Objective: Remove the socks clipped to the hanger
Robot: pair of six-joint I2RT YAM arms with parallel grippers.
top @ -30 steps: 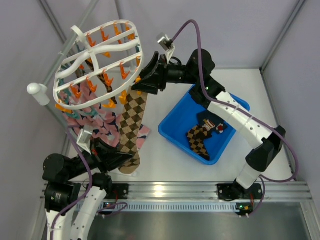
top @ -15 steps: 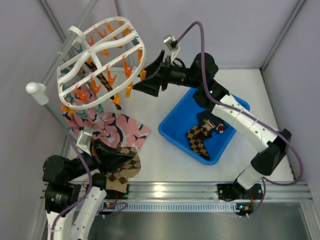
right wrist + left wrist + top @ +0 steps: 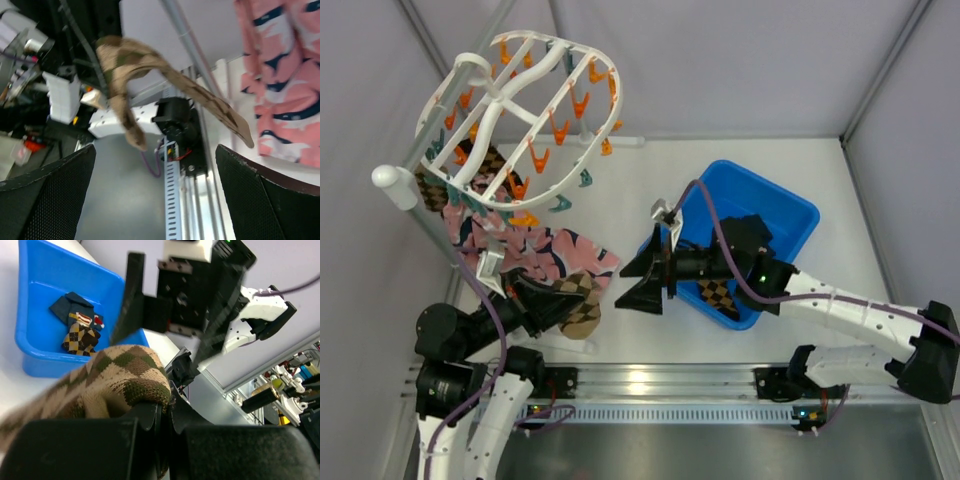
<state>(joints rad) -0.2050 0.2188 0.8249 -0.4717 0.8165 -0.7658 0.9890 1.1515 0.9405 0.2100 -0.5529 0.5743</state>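
The white oval hanger (image 3: 480,92) hangs at the top left with orange and teal clips. Pink socks (image 3: 535,250) and a checkered piece (image 3: 490,163) still hang under it. My left gripper (image 3: 565,305) is shut on a brown checkered sock (image 3: 585,312) low by the front rail. The left wrist view shows that sock (image 3: 115,380) bunched over the closed jaws of this gripper (image 3: 167,410). My right gripper (image 3: 636,283) stands open and empty just left of the blue bin, facing the held sock (image 3: 130,65). Its fingers (image 3: 50,190) are spread wide.
A blue bin (image 3: 790,215) at centre right holds a checkered sock (image 3: 720,295) and a dark navy one (image 3: 67,302). A grey pole with a white knob (image 3: 392,185) carries the hanger. The aluminium rail (image 3: 650,380) runs along the front edge.
The checkered sock came off its clip and my left gripper kept hold of it. My right gripper opened and swung from the hanger down to the bin's left side. The hanger rocked back.
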